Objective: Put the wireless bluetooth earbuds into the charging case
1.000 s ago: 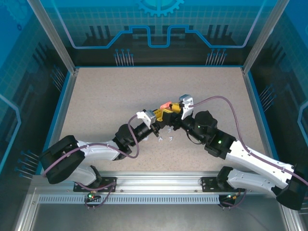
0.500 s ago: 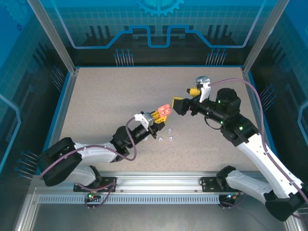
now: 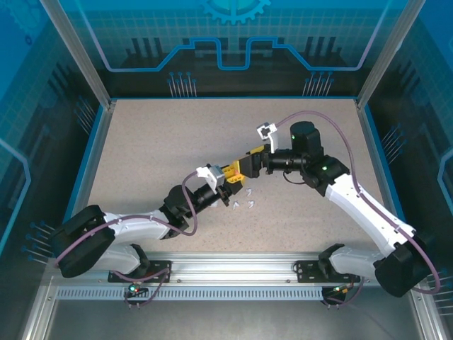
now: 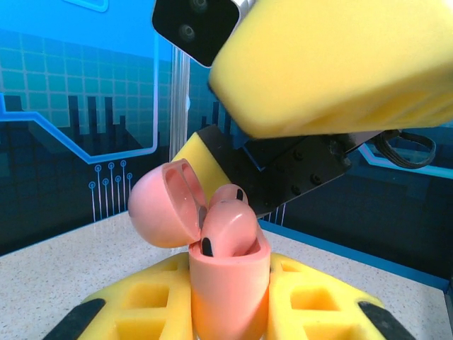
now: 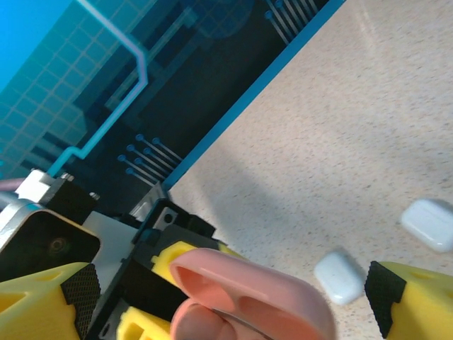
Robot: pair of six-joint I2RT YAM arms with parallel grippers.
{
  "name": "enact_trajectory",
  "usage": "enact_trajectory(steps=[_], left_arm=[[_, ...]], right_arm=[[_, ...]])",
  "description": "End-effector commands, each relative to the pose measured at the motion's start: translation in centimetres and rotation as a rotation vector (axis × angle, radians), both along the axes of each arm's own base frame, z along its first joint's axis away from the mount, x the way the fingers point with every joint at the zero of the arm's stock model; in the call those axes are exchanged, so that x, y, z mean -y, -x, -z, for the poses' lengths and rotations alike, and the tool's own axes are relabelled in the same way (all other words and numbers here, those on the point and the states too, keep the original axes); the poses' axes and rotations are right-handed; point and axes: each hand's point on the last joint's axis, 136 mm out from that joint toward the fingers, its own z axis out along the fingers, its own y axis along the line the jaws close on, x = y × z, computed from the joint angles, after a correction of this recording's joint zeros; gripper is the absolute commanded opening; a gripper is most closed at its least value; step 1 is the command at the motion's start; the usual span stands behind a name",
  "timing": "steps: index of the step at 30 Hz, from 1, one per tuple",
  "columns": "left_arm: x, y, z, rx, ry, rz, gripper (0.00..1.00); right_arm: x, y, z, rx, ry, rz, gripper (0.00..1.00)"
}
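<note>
The salmon-pink charging case [image 4: 228, 287] stands upright with my left gripper [image 4: 230, 304] shut on its lower body. Its lid [image 4: 164, 205] is swung open to the left. Two pink earbuds [image 4: 230, 228] sit in its wells, their tops poking out above the rim. In the top view, my left gripper [image 3: 230, 177] holds the case [image 3: 239, 170] mid-table. My right gripper [image 3: 248, 164] is open and reaches in from the right. In the right wrist view, the lid [image 5: 248, 290] lies between the wide-apart fingers of my right gripper [image 5: 226, 301]. Three white earbuds [image 3: 244, 202] lie on the table just in front.
In the right wrist view, two small white pieces [image 5: 341, 276] [image 5: 428, 223] rest on the speckled tabletop beyond the case. A blue rim [image 3: 233, 98] and dark and blue patterned walls enclose the table. Open tabletop lies to the left and at the back.
My right gripper opened wide, pulled away to the back right, then returned to the case. The left gripper kept hold of the case and hardly moved.
</note>
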Motion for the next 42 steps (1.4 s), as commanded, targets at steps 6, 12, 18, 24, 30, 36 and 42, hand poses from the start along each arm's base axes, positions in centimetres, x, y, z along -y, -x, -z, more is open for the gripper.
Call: enact_trajectory(steps=[6,12,18,24,30,36,42], left_arm=[[0.3,-0.3,-0.6,-0.008,0.011,0.009,0.00],[0.2,-0.4,-0.3,-0.015,0.004,0.002,0.00],[0.1,-0.4,-0.4,-0.018,0.002,-0.001,0.00],[0.1,-0.5,-0.2,-0.038,-0.008,-0.001,0.00],[0.2,-1.4,0.9,-0.135,-0.024,-0.004,0.00],[0.4,-4.7,3.9,-0.399,-0.101,-0.052,0.00],[0.9,-7.7,7.6,-0.654,-0.167,-0.090,0.00]], right_arm=[[-0.6,1.6,-3.2,0.071,-0.052,-0.073,0.91],[0.5,2.0,-4.2,0.126,-0.029,-0.035,0.81],[1.6,2.1,-3.9,0.140,0.014,0.010,0.80],[4.5,0.8,-2.8,0.168,0.141,0.182,0.84],[11.2,-1.3,0.8,0.148,0.375,0.531,0.99],[14.3,-1.1,4.5,0.050,0.417,0.628,1.00],[16.0,-0.8,6.3,0.016,0.442,0.677,1.00]])
